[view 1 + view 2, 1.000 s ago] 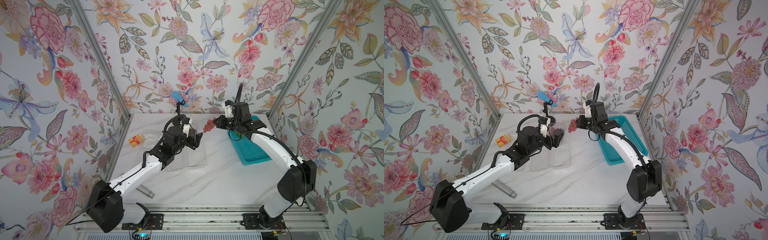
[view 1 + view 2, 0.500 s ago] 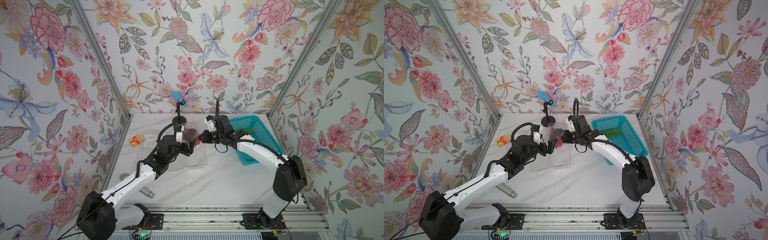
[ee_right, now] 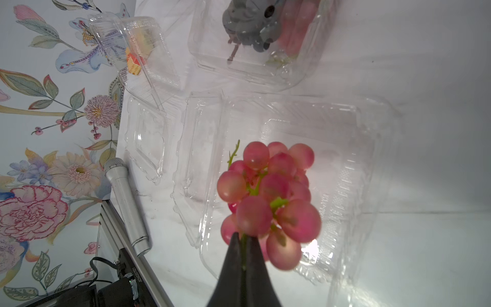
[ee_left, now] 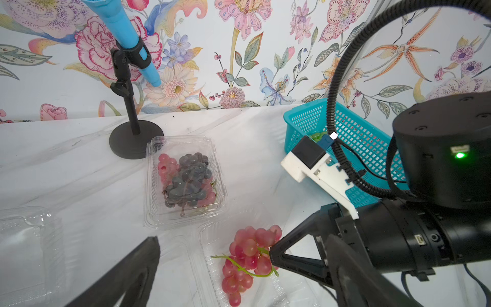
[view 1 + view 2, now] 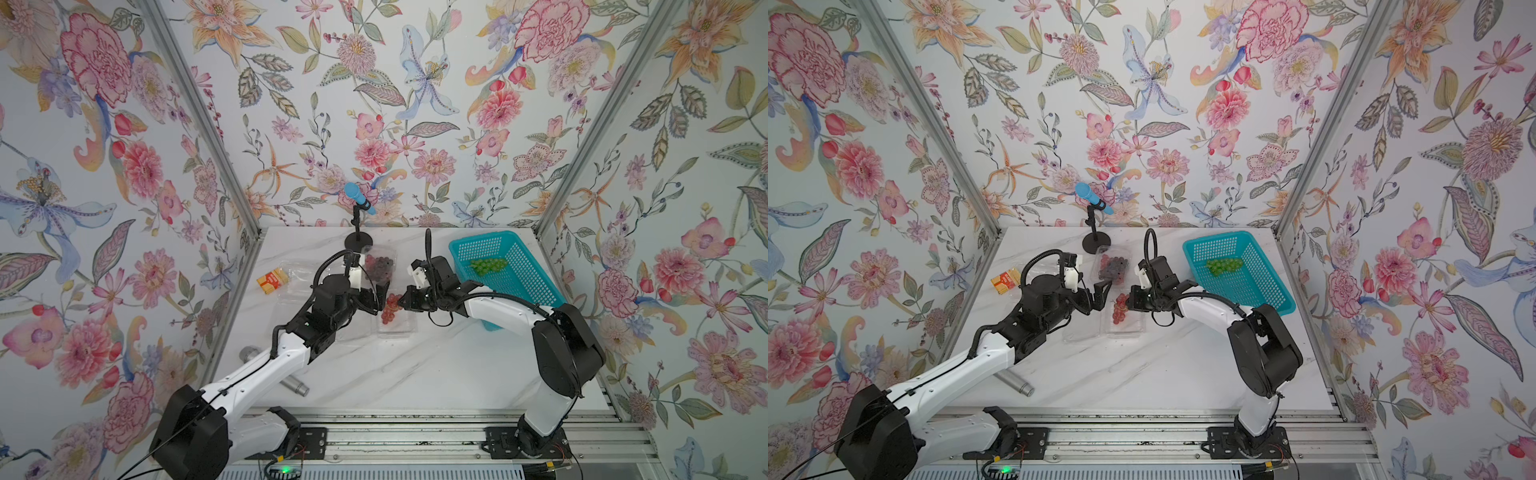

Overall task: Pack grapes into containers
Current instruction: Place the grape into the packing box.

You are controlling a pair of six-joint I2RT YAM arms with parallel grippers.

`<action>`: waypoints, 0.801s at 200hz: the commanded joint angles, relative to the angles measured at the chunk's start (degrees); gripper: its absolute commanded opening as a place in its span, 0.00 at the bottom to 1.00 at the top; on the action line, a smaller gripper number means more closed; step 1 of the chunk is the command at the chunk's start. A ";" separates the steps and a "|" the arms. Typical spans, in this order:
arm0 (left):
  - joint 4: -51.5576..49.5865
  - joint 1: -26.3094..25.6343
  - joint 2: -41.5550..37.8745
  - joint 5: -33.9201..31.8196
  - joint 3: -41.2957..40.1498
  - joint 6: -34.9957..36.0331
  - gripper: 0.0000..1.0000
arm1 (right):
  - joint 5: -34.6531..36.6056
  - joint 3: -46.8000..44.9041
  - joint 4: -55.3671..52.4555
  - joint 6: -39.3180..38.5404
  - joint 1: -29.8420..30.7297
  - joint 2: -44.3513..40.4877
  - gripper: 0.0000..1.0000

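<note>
Nearest, at 7 o'clock on the white marbled table (image 5: 415, 374), a silver cylindrical microphone (image 5: 293, 384) lies on its side, clear of the work. At the table's centre an open clear plastic clamshell container (image 5: 399, 328) rests with its lid folded flat toward 9 o'clock, leaving the ribbed tray exposed to receive fruit. Over that tray hangs the red-pink bunch of grapes (image 3: 268, 196), pinched by its green stem in the right gripper (image 3: 243, 239), whose black fingers (image 3: 231, 265) are pressed together on the stem. Gripping the stem rather than the berries lets the bunch dangle freely and spares the fruit from crushing. Whether the lowest berries touch the tray cannot be told. The left gripper (image 5: 1104, 296) hovers just beside the bunch on its 9 o'clock side, fingers spread wide and empty, probably placed to steady the light container or to shut its lid. Just beyond, toward 12 o'clock, a second clear clamshell container (image 4: 184, 180), its lid apparently down, holds the dark purple-black bunch (image 4: 188, 178) with some red-pink berries. At 10 o'clock sits a third clear container (image 5: 297, 270) with an orange-and-yellow packet or label (image 5: 272, 279) at its edge. At 2 o'clock the teal perforated plastic basket (image 5: 482, 237) holds the green bunch (image 5: 488, 266), not yet packed. Farthest, at 12 o'clock, stands a blue microphone on a black stand (image 5: 358, 203).
</note>
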 commanded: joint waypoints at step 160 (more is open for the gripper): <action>2.75 0.69 2.99 -0.18 -0.44 -2.37 1.00 | 2.56 -1.35 2.14 -1.08 -4.13 7.37 0.16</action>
